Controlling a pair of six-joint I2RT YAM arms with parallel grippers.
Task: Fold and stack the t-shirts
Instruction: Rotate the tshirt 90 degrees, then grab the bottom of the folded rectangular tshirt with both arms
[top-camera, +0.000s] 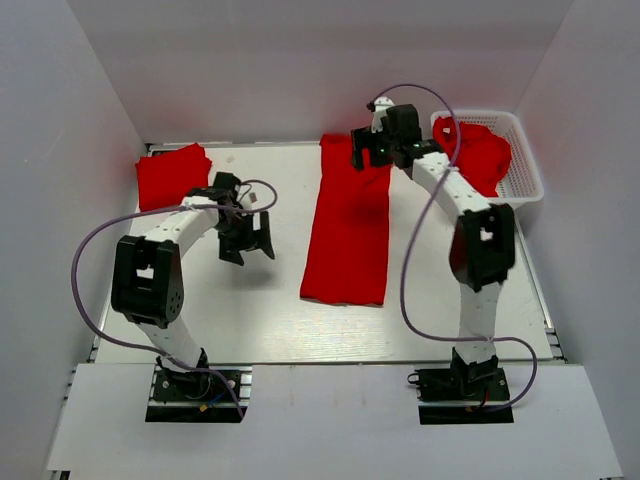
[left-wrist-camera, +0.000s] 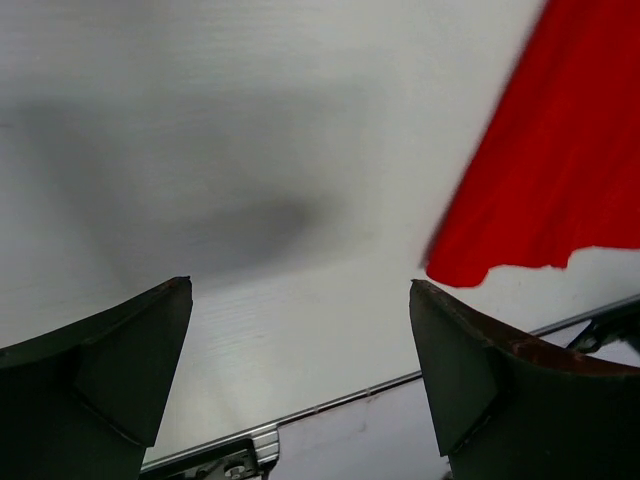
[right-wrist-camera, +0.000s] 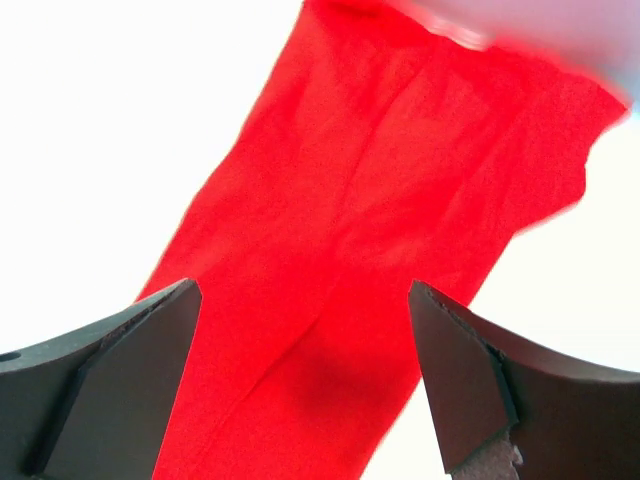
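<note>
three lots of red cloth lie on the white desk (top-camera: 250, 320). a long shirt (top-camera: 347, 225), folded into a narrow strip, lies flat a little right of the desk's middle. it runs from close to the far edge toward the near edge and stops well short of it. a folded shirt (top-camera: 172, 173) sits as a small square pile in the far left corner. bunched shirts (top-camera: 482, 152) lie rumpled in the white basket (top-camera: 527, 172) at the far right corner; how many cannot be told. the left arm (top-camera: 150, 275) bends over the left half of the desk, and the left jaws hang between the folded shirt and the long shirt, apart from both. in the left wrist view they stand wide, both dark fingers (left-wrist-camera: 100, 370) over bare desk (left-wrist-camera: 220, 130), holding nothing. a corner of the long shirt (left-wrist-camera: 560, 150) shows at the upper right, and a metal rail (left-wrist-camera: 330, 400) along the desk's edge crosses the bottom. the right arm (top-camera: 482, 245) reaches to the far edge, and the right jaws are above the far end of the long shirt, near the basket. in the right wrist view they too stand wide, the fingers (right-wrist-camera: 110, 380) spread over the long shirt (right-wrist-camera: 350, 250), which lies fairly smooth with lengthwise creases below the gap. they grip nothing, and whether the tips touch the cloth cannot be told. the top of that view is blurred.
</note>
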